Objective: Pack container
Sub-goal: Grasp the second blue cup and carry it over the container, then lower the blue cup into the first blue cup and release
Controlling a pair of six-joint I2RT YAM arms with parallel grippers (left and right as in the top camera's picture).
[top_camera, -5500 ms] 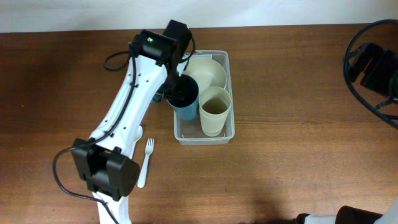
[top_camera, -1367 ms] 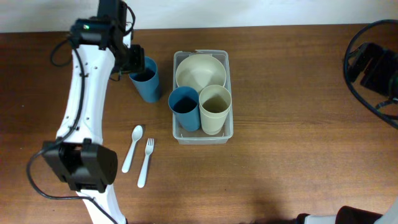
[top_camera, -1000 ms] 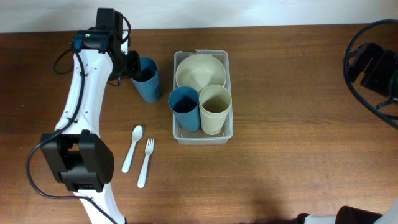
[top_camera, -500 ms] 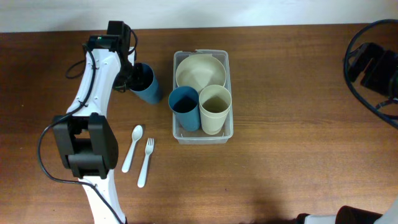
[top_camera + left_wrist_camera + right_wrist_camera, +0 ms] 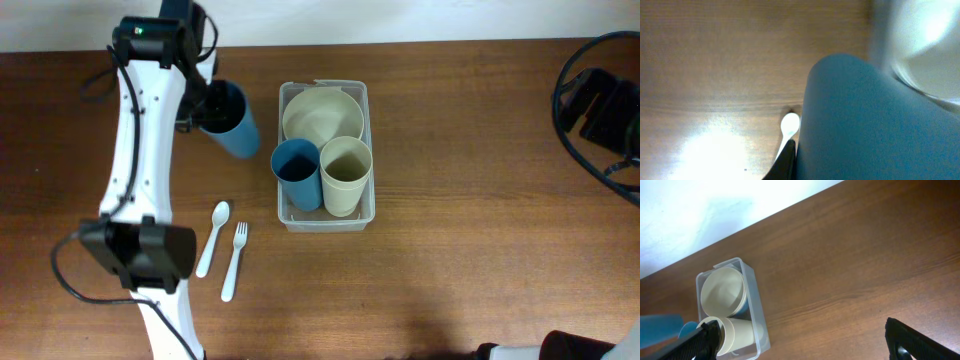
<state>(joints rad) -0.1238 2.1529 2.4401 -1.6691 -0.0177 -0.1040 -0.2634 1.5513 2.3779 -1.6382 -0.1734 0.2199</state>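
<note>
A clear container (image 5: 325,223) sits mid-bench (image 5: 480,200), holding a cream bowl (image 5: 322,113), a blue cup (image 5: 296,172) and a cream cup (image 5: 346,172). Just left of it, the left claw (image 5: 203,103) is clamped on a second blue cup (image 5: 232,125). A white spoon (image 5: 212,238) and fork (image 5: 233,262) lie side by side nearby. The right claw (image 5: 802,330) gapes wide, empty.
</note>
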